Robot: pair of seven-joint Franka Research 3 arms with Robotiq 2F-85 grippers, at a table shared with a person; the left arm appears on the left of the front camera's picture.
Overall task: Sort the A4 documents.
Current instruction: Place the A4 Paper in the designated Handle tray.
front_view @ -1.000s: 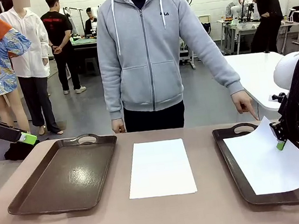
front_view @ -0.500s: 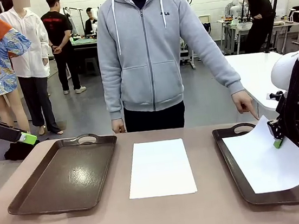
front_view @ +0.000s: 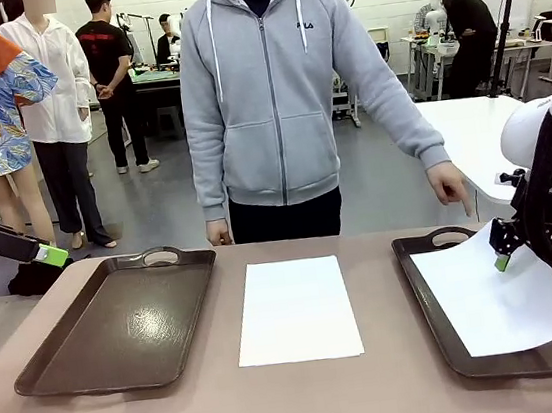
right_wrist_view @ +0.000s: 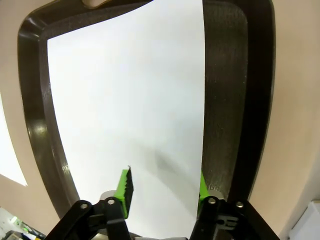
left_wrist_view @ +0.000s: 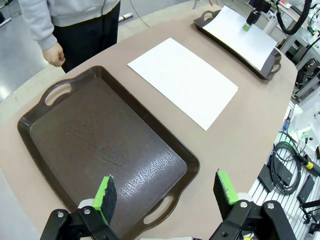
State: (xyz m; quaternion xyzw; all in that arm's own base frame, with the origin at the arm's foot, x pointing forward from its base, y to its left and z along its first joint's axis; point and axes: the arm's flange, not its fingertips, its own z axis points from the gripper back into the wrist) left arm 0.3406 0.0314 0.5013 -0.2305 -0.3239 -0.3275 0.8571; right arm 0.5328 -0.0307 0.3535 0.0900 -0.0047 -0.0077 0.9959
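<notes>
Apparently two sheets (front_view: 296,310), two trays (front_view: 120,326)

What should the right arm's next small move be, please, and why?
Probably lift the right gripper straight up, clear of the right tray: its jaws stand open, and the tray's sheet lies unpinched beneath them. The middle sheet, between that tray and the left tray, is not yet sorted.
</notes>
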